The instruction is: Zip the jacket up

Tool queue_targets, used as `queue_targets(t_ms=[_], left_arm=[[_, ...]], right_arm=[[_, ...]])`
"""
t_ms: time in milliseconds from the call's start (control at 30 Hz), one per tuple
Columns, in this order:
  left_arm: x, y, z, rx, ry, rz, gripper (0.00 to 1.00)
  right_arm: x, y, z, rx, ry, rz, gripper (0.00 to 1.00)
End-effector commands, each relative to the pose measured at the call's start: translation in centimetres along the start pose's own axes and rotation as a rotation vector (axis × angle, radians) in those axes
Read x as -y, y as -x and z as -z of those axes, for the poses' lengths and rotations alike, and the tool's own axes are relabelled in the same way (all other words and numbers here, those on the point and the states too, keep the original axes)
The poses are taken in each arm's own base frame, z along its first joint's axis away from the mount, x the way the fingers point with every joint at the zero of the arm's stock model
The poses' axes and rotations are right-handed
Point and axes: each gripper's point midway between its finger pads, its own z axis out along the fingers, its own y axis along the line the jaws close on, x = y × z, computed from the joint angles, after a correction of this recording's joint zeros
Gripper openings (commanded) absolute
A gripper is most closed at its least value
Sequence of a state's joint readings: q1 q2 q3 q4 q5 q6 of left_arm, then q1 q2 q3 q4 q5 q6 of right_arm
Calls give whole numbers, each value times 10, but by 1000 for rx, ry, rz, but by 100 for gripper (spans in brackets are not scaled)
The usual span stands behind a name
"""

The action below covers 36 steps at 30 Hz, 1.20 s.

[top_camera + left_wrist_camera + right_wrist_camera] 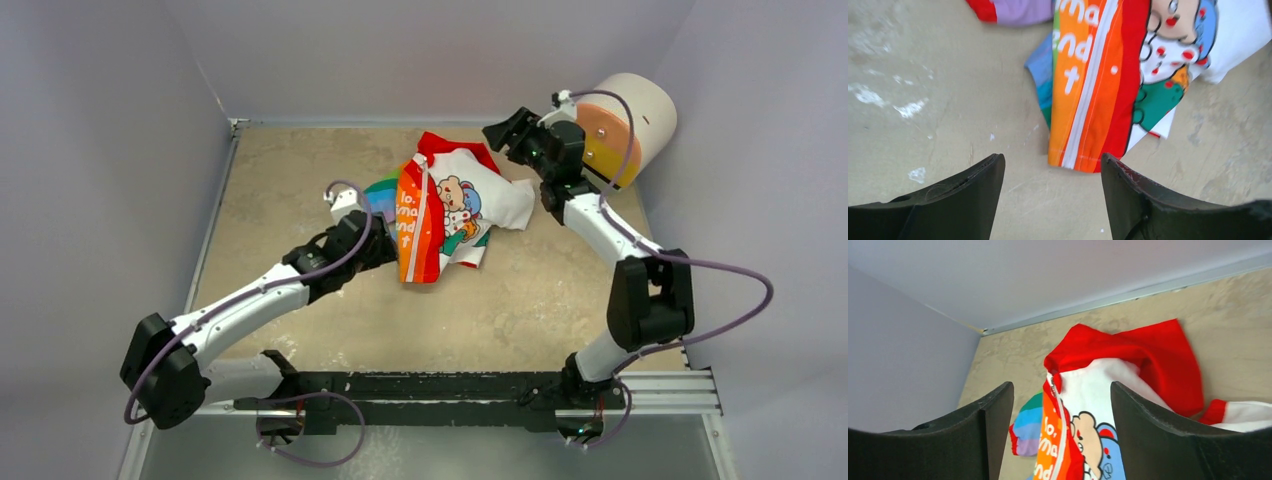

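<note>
The jacket [450,205] lies flat at the back middle of the table, red hood [1140,352] toward the far wall and bear print facing up. Its white zipper line [422,212] runs along the orange lettered front, and the two front halves meet up to the collar [1053,382]. My left gripper [388,250] hovers open just short of the jacket's bottom hem [1083,160], nothing between its fingers. My right gripper [510,130] is raised above the hood end, open and empty, apart from the cloth. A rainbow sleeve [1028,427] sticks out on the left.
A white cylinder with an orange and yellow face [625,125] lies against the right wall behind the right arm. Grey walls close in the tan table [300,180] on three sides. The arms' base rail [450,385] runs along the near edge.
</note>
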State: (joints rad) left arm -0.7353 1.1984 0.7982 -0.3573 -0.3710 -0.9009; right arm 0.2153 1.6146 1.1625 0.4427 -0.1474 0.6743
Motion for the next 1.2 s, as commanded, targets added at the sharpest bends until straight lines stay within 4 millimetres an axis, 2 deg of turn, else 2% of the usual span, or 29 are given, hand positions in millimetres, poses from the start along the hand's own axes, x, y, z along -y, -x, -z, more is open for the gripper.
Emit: queue_targets(t_ms=[0,67,167,233,400,467,533,600,667,767,833,933,1000,1100,1167], left_arm=[[-6,61,29,150,96,-57,72],[-8,79,40,202,138,-74,78],[-11,106,57,274,178,-98,82],[-7,122,69,316,176,-108,84],[4,159,101,405,154,-140,85],[8,169,110,424,136,-180,85],[18,170,114,421,74,-259,86],[17,170,118,442,49,-305,86],[7,166,116,468,67,-336,85],[-13,149,102,471,104,-410,83],[-30,145,92,495,182,-404,88],[-54,139,77,536,295,-454,92],[-58,139,70,570,286,-445,93],[-68,139,57,577,269,-446,96],[-83,144,48,588,295,-417,98]], right_arm=[[-18,47,35,107,8,154,75],[-19,52,50,130,-4,201,79],[-20,62,76,173,-28,259,83],[-23,68,94,198,-42,285,87],[-30,87,147,281,-82,336,91],[-28,92,167,315,-116,339,98],[-25,92,185,325,-141,343,99],[-21,93,202,342,-172,362,99],[-10,91,214,360,-219,406,99],[14,72,222,330,-272,474,99],[27,60,224,319,-292,530,99],[44,52,225,331,-332,564,99],[47,45,221,323,-312,606,99],[61,33,213,319,-330,587,99],[73,31,212,360,-366,577,99]])
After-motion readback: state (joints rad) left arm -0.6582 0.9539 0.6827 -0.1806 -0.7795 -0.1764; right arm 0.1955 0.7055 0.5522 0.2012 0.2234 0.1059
